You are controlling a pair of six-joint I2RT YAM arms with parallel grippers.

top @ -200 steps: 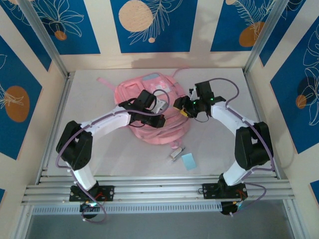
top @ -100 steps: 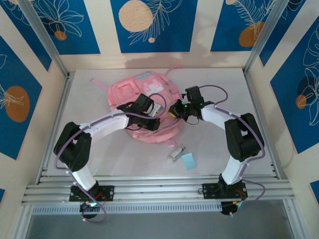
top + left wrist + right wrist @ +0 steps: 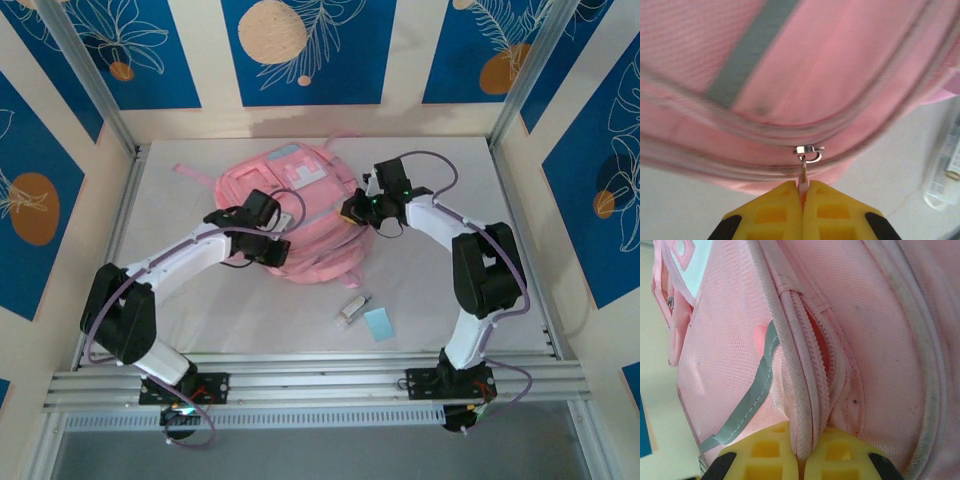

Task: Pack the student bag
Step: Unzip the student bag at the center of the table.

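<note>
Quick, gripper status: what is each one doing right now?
Left gripper: closed, pinching the zipper pull of the student bag.
Right gripper: closed, clamped on the bag's piped edge.

The student bag [image 3: 315, 238] is of pink woven cloth, matt, with a fine grain; its grey trim [image 3: 747, 47] looks smoother. The zip slider [image 3: 809, 152] is bright shiny metal. The fingers [image 3: 772, 212] of the left gripper [image 3: 803, 186] are yellow moulded plastic, matt, and so are those of the right gripper [image 3: 802, 432]. At 3 o'clock from the slider a clear glossy plastic object [image 3: 945, 170] lies on the matt pale table [image 3: 900, 192].
</note>
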